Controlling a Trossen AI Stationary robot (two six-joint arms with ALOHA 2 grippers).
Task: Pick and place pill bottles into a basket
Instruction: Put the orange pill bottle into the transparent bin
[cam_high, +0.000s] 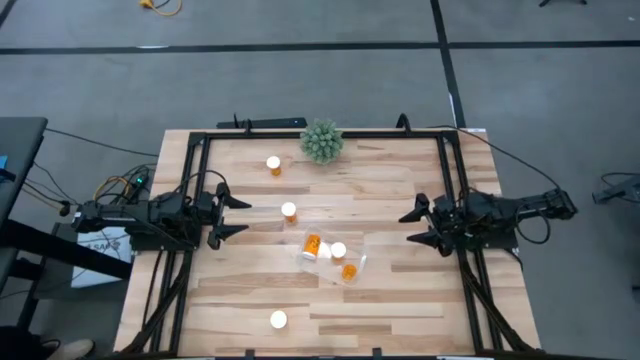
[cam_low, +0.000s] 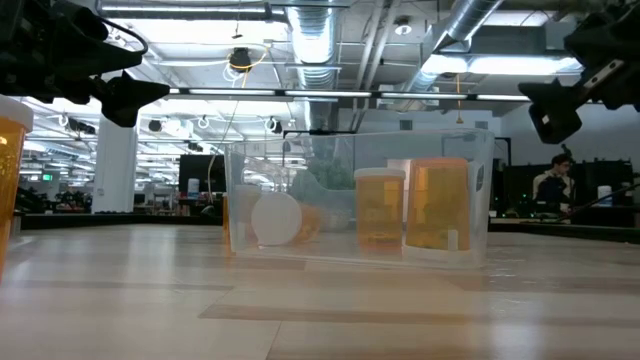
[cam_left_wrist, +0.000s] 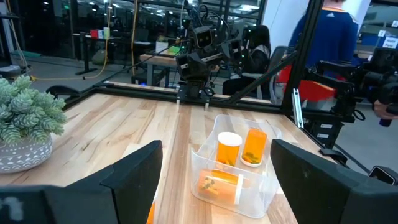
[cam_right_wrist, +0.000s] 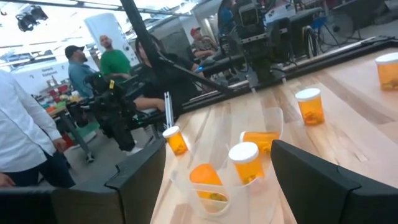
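The clear basket (cam_high: 333, 258) lies at the table's middle and holds three orange pill bottles: one lying (cam_high: 313, 245), one upright (cam_high: 338, 250), and one cap-down (cam_left_wrist: 254, 146). Three more bottles stand loose on the wood: one far (cam_high: 273, 164), one middle (cam_high: 289, 211), and one near the front edge (cam_high: 278, 320). My left gripper (cam_high: 235, 213) is open and empty, left of the middle bottle. My right gripper (cam_high: 415, 227) is open and empty, right of the basket. Both hover above the table.
A spiky green plant in a pot (cam_high: 321, 140) stands at the far edge. A black metal frame (cam_high: 455, 180) runs around the table. People stand beyond the table (cam_right_wrist: 112, 62). Bare wood lies between the basket and each gripper.
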